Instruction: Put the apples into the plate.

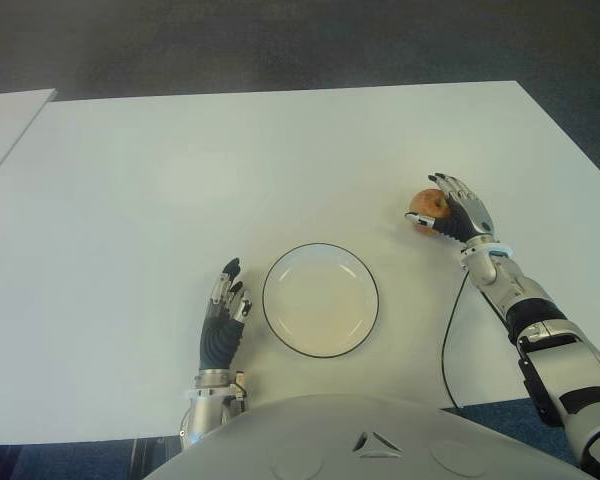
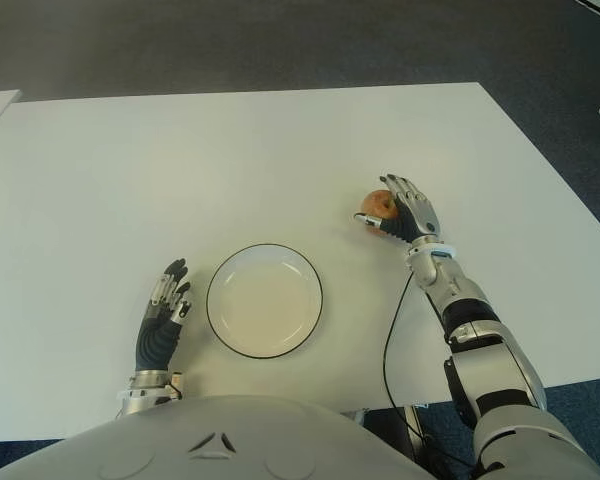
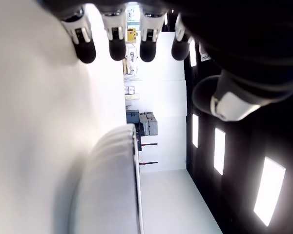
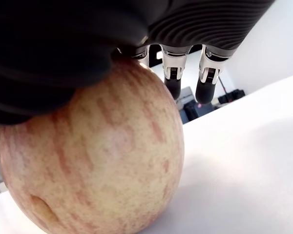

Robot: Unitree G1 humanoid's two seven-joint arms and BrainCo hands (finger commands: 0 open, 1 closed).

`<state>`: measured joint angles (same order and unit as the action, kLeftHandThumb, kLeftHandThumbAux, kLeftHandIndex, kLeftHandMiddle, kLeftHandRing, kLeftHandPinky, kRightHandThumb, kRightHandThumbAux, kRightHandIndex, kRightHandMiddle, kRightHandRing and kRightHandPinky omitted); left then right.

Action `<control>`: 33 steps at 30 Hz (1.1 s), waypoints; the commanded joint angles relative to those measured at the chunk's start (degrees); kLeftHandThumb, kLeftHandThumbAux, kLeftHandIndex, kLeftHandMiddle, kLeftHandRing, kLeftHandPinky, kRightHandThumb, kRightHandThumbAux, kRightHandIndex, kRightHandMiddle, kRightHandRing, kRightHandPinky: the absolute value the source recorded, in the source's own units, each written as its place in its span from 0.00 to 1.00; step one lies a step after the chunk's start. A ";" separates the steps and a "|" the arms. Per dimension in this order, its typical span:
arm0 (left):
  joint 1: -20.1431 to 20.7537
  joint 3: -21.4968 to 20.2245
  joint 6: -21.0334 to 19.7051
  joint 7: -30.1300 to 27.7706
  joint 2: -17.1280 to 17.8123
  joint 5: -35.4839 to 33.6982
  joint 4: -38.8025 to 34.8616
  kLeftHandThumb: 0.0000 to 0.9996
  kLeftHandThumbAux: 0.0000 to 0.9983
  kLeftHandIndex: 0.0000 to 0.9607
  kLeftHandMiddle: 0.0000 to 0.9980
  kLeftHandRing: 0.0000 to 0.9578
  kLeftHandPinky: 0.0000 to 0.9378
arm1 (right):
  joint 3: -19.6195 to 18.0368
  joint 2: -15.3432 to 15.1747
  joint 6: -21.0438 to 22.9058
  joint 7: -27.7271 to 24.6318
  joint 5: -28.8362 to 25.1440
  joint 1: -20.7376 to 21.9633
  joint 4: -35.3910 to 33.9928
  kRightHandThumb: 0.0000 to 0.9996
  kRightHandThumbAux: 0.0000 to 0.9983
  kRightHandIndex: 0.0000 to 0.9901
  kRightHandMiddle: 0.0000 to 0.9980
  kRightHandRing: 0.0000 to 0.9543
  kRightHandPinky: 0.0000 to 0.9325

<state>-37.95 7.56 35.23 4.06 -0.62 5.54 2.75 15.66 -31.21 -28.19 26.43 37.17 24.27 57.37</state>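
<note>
Your right hand (image 1: 458, 212) sits beside the apple (image 1: 427, 208) at the right side of the white bench (image 1: 180, 170), well apart from the plate (image 1: 321, 300), which lies near the front edge between your two hands. In the right wrist view the palm is against the side of the apple (image 4: 93, 161) and the fingers (image 4: 173, 73) point forward past it, nearly straight and not clamped; the fruit appears to rest on the bench, with its shadow directly beneath. You should read this as a grasp being formed, not a lift.

Your left hand (image 1: 223, 315) shows just left of the plate, fingers (image 3: 115, 41) straight, slightly spread and holding nothing, as its own wrist view confirms.

The plate holds nothing: its white bowl and dark rim are bare. Only one apple is visible in either eye view, though the task speaks of apples; if there are others, they lie outside what these views cover.

So, by the look of it, the task is at its opening stage. Nothing has been delivered. What is left for you is to close the fingers firmly on the apple, raise it clear of the bench, carry it leftward and toward the robot to the plate, and set it down inside the rim. A round, smooth fruit held mostly from the side may roll out if the fingers do not wrap below its widest part.
</note>
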 commanded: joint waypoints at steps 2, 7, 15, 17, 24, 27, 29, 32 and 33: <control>-0.61 -0.12 -0.11 -0.10 0.17 0.40 1.50 0.00 0.46 0.00 0.00 0.00 0.00 | 0.21 1.95 -0.97 -0.91 -2.14 0.02 1.65 0.29 0.31 0.05 0.07 0.06 0.07; -0.67 -0.25 -0.23 0.19 -0.08 0.54 1.31 0.00 0.46 0.00 0.00 0.00 0.00 | -1.00 2.69 -1.37 1.39 -4.20 0.03 1.91 0.43 0.39 0.35 0.36 0.36 0.37; -1.31 0.25 -0.23 -0.73 0.03 -0.54 0.65 0.00 0.46 0.00 0.00 0.00 0.00 | -3.82 4.38 -1.63 3.86 -7.96 -1.51 -1.11 0.74 0.57 0.72 0.76 0.79 0.81; -1.15 0.25 0.08 -0.93 0.25 -0.63 0.93 0.00 0.46 0.00 0.00 0.00 0.00 | -4.76 4.79 -1.14 4.05 -8.77 -2.81 -4.01 0.84 0.60 0.78 0.81 0.84 0.86; -0.81 -0.18 1.83 -0.30 0.22 0.20 1.87 0.00 0.46 0.00 0.00 0.00 0.00 | -6.20 5.28 -0.99 4.13 -9.33 -4.25 -7.44 0.98 0.62 0.86 0.87 0.89 0.91; -0.70 -0.17 1.57 -0.51 0.11 -0.21 1.83 0.00 0.46 0.00 0.00 0.00 0.00 | -6.68 5.34 -1.60 4.27 -9.24 -4.52 -8.53 0.99 0.63 0.88 0.87 0.90 0.91; -0.57 -0.23 1.47 -0.54 0.07 -0.37 1.86 0.00 0.47 0.00 0.00 0.00 0.00 | -6.97 5.33 -1.89 4.27 -9.25 -4.82 -9.39 1.00 0.63 0.89 0.88 0.91 0.92; -0.28 -0.35 1.39 -0.33 -0.05 -0.25 1.98 0.00 0.47 0.00 0.00 0.00 0.00 | -7.29 5.30 -1.78 4.09 -9.24 -5.09 -10.46 1.00 0.63 0.89 0.88 0.91 0.92; -0.13 -0.44 1.58 -0.19 -0.06 -0.09 2.15 0.00 0.47 0.00 0.00 0.00 0.00 | -7.50 5.29 -1.74 3.99 -9.29 -5.33 -11.18 1.00 0.63 0.89 0.88 0.91 0.92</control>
<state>-38.26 7.46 37.46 3.83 -0.68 5.18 3.45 8.97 -25.99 -29.40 29.96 28.91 19.73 47.98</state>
